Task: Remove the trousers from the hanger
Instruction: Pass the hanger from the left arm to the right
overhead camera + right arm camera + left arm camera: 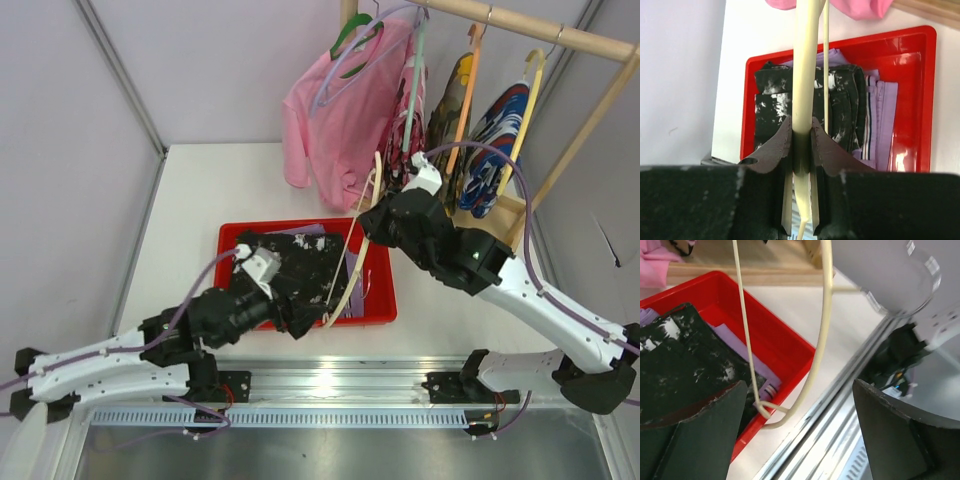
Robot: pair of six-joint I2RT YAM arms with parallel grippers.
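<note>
The black white-speckled trousers [295, 265] lie folded in the red tray [383, 262], on top of the pale lavender trousers [357, 297]. Both also show in the right wrist view, black [775, 105] and lavender [885, 120], and in the left wrist view, black [680, 355] and lavender [735, 342]. A bare cream hanger [350, 265] slants over the tray's right side. My right gripper [368, 222] is shut on its thick arm [805, 65]. My left gripper [303, 323] is open and empty over the middle of the tray's near edge; the hanger's lower end [822, 330] lies just beyond its fingers.
A wooden rack [520, 30] at the back right holds a pink shirt [335, 120] and patterned garments [495, 135] on hangers. A metal rail [330, 385] runs along the table's near edge. White walls close in on the left and back.
</note>
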